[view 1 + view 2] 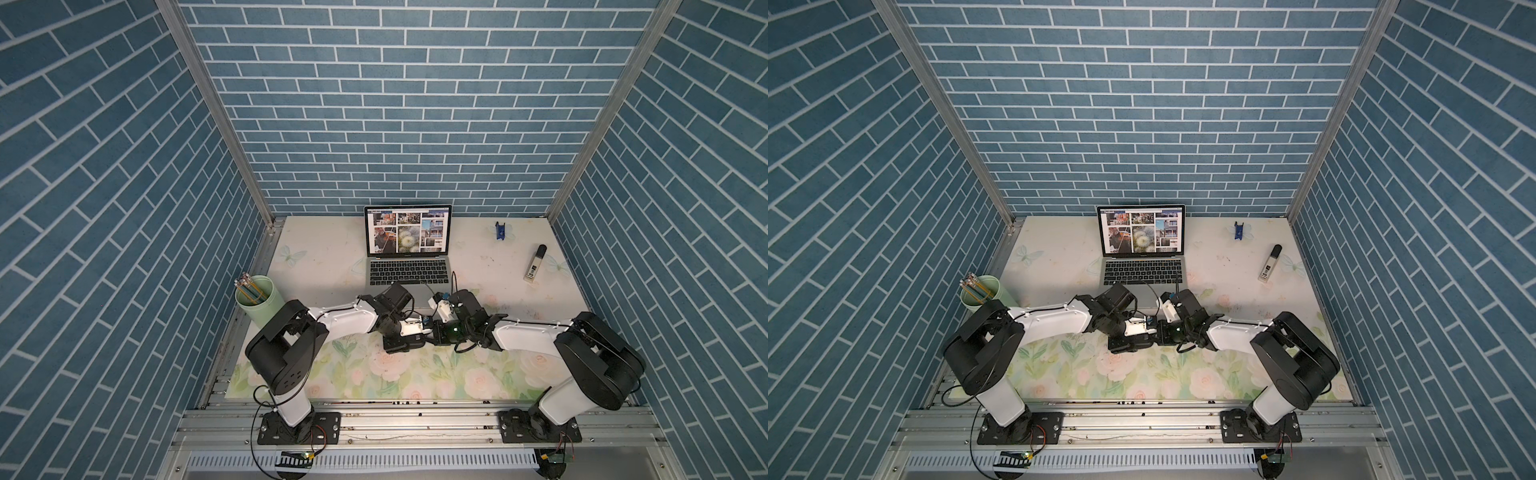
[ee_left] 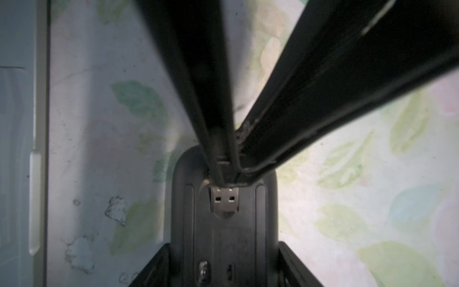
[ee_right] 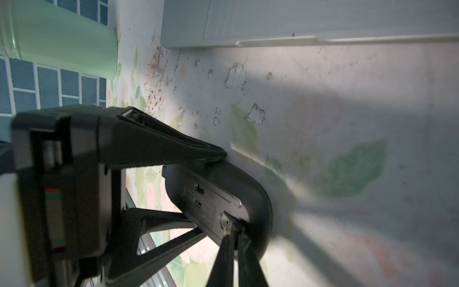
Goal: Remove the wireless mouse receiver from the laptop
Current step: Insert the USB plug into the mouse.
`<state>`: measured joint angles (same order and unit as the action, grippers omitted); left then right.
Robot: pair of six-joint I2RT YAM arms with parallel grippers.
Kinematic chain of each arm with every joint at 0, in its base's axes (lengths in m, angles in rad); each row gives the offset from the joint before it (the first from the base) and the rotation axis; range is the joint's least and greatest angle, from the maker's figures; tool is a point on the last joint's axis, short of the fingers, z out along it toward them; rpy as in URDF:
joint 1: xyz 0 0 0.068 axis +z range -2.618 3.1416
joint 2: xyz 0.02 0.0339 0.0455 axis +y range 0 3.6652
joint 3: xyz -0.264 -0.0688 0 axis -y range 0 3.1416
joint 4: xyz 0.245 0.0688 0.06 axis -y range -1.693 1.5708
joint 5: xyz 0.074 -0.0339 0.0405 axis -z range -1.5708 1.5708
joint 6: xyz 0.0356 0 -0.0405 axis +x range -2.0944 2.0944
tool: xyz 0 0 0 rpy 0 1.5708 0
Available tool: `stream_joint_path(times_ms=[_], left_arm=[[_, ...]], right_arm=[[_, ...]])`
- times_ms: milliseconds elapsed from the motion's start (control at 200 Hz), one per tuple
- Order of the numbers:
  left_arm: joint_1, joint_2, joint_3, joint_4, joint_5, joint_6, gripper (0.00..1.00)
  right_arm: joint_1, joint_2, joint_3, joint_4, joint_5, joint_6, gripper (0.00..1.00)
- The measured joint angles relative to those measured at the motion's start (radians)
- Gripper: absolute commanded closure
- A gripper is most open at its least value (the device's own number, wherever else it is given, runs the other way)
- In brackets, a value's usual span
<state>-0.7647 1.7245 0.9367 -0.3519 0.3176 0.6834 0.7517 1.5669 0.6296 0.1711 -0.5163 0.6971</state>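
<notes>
No writing is showing up clearly enough to read: the white stick [image 1: 535, 264] with the black cap is carrying a printed label, and the laptop [image 1: 409, 266] is bearing a small name under its grid of photos, but both are too small to make out, and the faint marks on the mouse's underside are blurring away. Both arms are reaching inward with forearms nearly level, their wrists meeting in front of the laptop's trackpad edge. The left gripper [image 2: 224, 270] is clamping the flat black mouse [image 3: 223, 184] by its sides, underside turned outward, one finger on each flank. The right gripper [image 2: 226, 172] is coming at that underside nose-first, its two fingers [image 3: 223, 251] converging and pinching the dark cap of the wireless mouse receiver [image 2: 224, 200]. The receiver is sitting clear of the laptop, directly at the right gripper's tips, its bare metal plug pointing away from them and lying over a recess in the mouse's underside; whether it is seated there or only hovering, I cannot tell. The laptop is standing open just beyond both wrists, its front edge passing beside the left gripper. Off past the left arm's elbow a green cup [image 1: 254, 305] is holding pencils, and a small blue clip [image 1: 500, 231] is lying well beyond the right arm
</notes>
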Motion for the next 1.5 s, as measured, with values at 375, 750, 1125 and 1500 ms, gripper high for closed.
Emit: stream_joint_path(times_ms=[375,750,1125,1500], left_arm=[[0.002,0.001,-0.004,0.011,0.003,-0.003,0.41],[0.005,-0.001,-0.014,0.031,0.012,-0.010,0.48],[0.007,-0.001,-0.016,0.037,0.016,-0.015,0.51],[0.010,-0.001,-0.016,0.041,0.012,-0.023,0.51]], right_arm=[[0.000,0.000,0.019,-0.042,0.004,-0.016,0.91],[0.000,0.000,0.037,-0.078,0.008,-0.017,0.90],[0.000,0.003,0.051,-0.103,0.016,-0.017,0.90],[0.000,0.012,0.077,-0.158,0.047,-0.018,0.81]])
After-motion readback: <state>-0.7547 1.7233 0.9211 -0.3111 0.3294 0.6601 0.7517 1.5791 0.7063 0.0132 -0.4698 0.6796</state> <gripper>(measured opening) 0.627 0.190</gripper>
